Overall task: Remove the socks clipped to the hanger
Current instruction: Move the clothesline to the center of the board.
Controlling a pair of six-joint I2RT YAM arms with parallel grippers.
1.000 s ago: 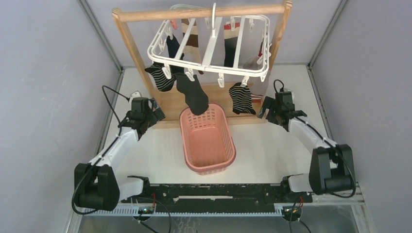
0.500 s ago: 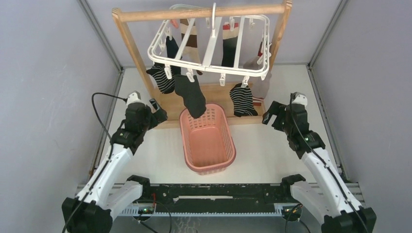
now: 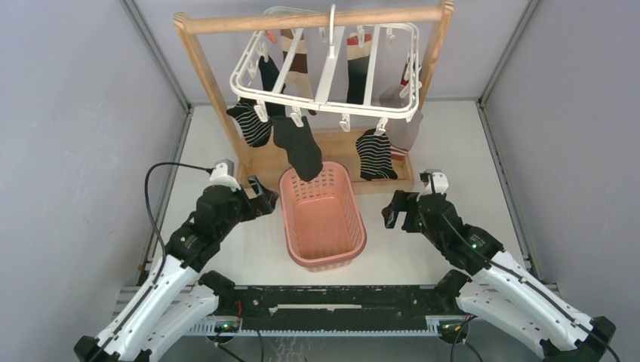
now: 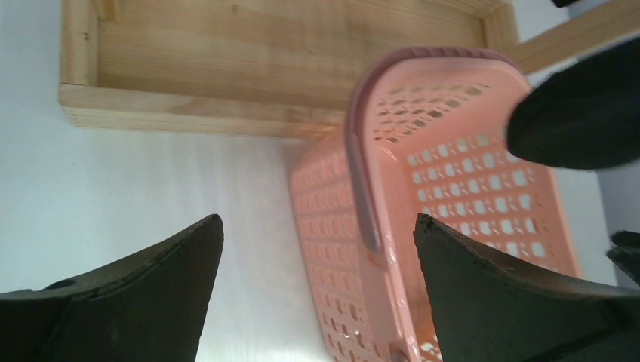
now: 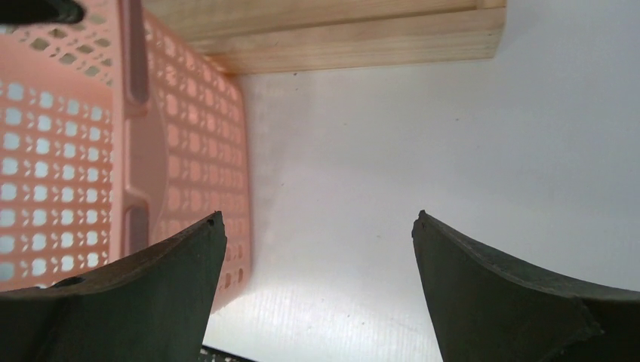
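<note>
The socks all hang clipped to the hanger on the wooden rack; none removed, task not begun; pink basket beneath appears empty; my left pincer and right pincer both released, flanking the basket, grasping nothing

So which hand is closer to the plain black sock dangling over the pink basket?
Left. The left hand sits left of the pink plastic basket, close to the toe of the plain black fabric sock; the right hand is right of the basket, farther away.
</note>
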